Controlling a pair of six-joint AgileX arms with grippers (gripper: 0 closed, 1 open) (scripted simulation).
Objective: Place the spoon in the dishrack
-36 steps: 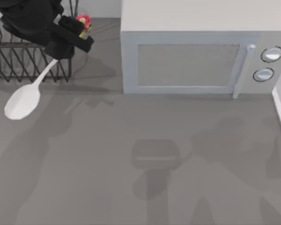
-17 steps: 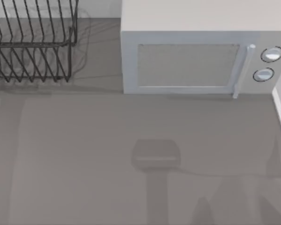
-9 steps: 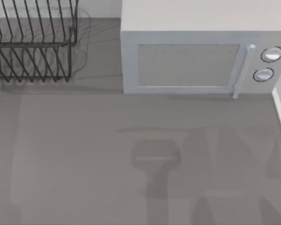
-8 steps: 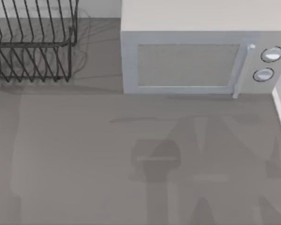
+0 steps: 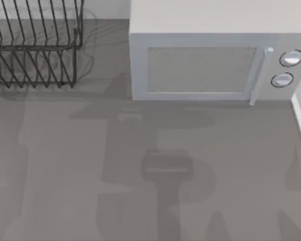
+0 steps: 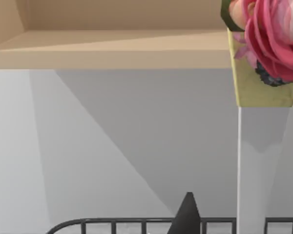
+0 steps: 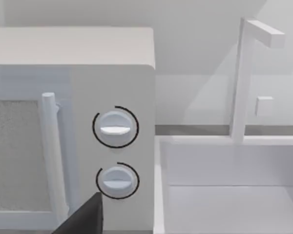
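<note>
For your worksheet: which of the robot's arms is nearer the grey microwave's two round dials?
The right. Its wrist view looks closely at the grey microwave's round dials, its dark fingertip just below them. The left wrist view faces the black wire dishrack's rail instead.

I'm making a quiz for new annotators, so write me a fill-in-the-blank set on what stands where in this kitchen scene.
1. In the top view, the black wire dishrack stands at the table's far ____ corner.
2. The grey microwave has ____ round knobs beside its door handle.
3. The microwave's door is ____.
4. In the left wrist view, the spoon's handle knob is pink and ____.

Missing words: left; two; shut; yellow
</note>
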